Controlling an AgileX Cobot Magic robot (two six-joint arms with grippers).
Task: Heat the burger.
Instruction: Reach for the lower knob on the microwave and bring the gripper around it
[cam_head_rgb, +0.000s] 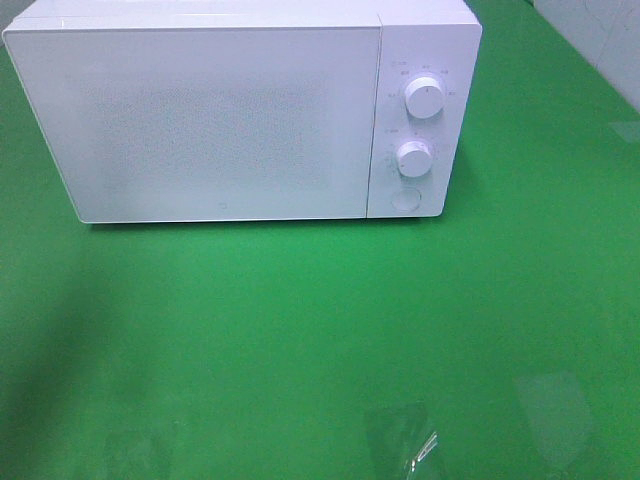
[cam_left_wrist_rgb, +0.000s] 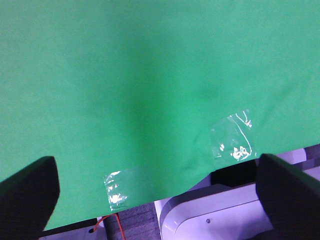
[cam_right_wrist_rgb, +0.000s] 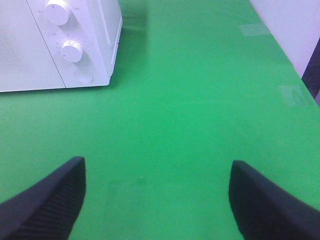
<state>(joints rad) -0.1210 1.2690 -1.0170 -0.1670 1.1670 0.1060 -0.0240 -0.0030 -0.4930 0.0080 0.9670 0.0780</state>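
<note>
The burger is out of view in every frame. A white microwave (cam_head_rgb: 230, 115) stands at the back of the green table with its door shut; the right wrist view shows its corner (cam_right_wrist_rgb: 65, 45) with the two knobs (cam_right_wrist_rgb: 72, 50). Neither arm shows in the high view. My left gripper (cam_left_wrist_rgb: 157, 195) is open above the green cloth near the table's edge, with nothing between its black fingers (cam_left_wrist_rgb: 27, 195). My right gripper (cam_right_wrist_rgb: 157, 200) is open too, hovering over bare green surface, well short of the microwave.
The microwave's panel carries two dials (cam_head_rgb: 424, 98) and a round button (cam_head_rgb: 405, 198). Clear tape patches lie on the cloth (cam_head_rgb: 400, 440), (cam_left_wrist_rgb: 232, 142). A white wall (cam_right_wrist_rgb: 295, 25) borders the table's right side. The cloth's edge (cam_left_wrist_rgb: 165, 192) drops to the robot base.
</note>
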